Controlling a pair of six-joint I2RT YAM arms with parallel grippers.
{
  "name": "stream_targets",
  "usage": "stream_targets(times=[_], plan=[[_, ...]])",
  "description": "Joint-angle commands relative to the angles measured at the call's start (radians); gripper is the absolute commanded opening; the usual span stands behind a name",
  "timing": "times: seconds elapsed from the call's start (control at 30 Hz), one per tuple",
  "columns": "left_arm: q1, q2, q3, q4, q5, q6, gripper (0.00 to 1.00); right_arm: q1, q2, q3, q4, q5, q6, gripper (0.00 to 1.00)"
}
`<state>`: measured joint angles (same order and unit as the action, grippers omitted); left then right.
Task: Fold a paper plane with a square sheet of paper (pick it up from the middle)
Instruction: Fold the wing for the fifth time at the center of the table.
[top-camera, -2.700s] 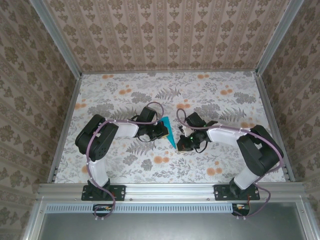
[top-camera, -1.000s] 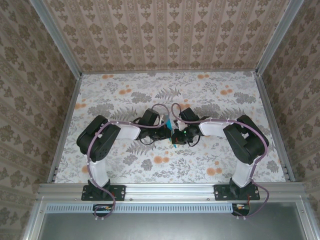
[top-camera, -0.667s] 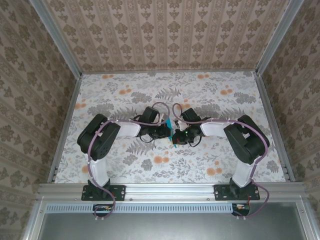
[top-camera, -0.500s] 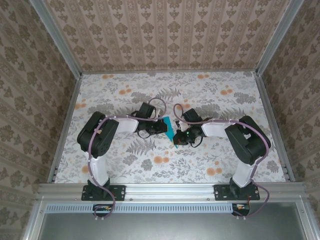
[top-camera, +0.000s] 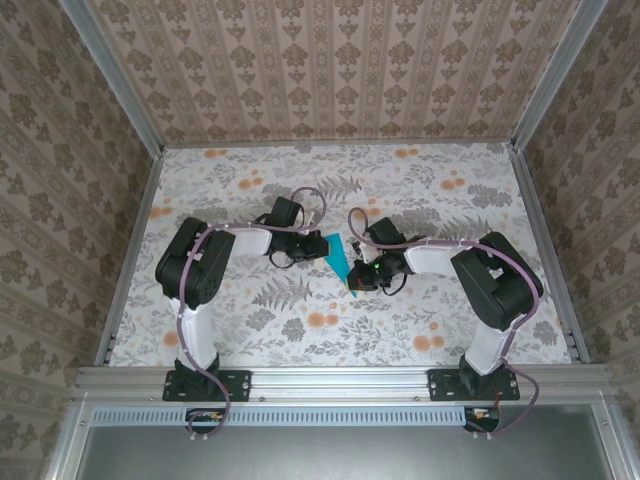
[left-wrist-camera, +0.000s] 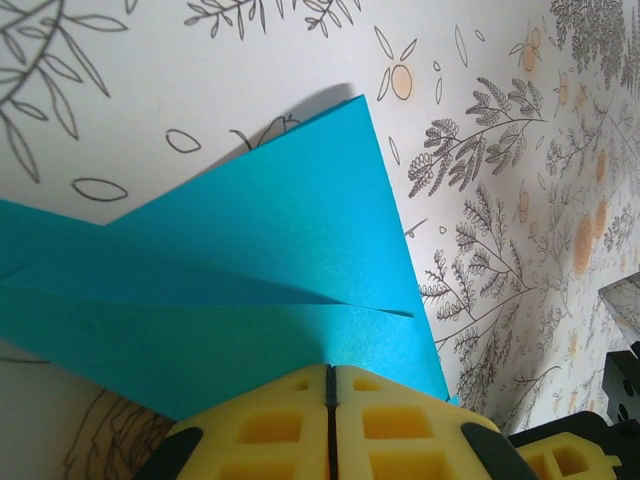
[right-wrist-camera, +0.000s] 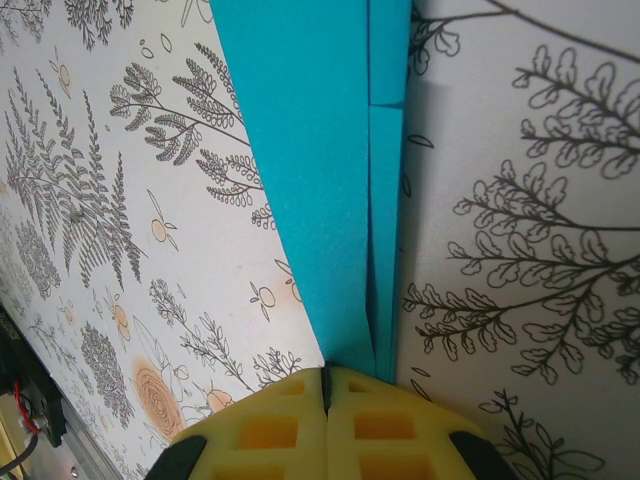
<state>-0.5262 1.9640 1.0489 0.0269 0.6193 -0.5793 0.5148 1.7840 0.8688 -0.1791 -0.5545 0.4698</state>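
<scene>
Pinching the paper plane (top-camera: 338, 258) stretched between our grippers: left gripper (left-wrist-camera: 330, 385) clamped on its wide tail, right gripper (right-wrist-camera: 326, 385) clamped on the narrow nose. Light, flimsy paper, so we'd grip layered creases.

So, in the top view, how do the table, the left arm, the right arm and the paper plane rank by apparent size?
1. table
2. left arm and right arm: about alike, so I do not rank them
3. paper plane, by far the smallest
</scene>
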Motion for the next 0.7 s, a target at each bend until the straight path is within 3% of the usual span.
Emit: stream_targets(times=[0.0, 0.43, 0.67], plan=[[0.029, 0.048, 0.018, -0.026, -0.052, 0.039, 0.09, -0.002, 0.036, -0.064, -0.202, 0.091, -0.021, 0.03], [0.18, 0.077, 0.04, -0.025, -0.064, 0.047, 0.09, -0.006, 0.014, -0.088, -0.186, 0.082, -0.012, 0.03], [0.189, 0.003, 0.052, -0.054, -0.072, 0.056, 0.12, -0.007, -0.018, -0.056, -0.133, 0.04, 0.02, 0.05]])
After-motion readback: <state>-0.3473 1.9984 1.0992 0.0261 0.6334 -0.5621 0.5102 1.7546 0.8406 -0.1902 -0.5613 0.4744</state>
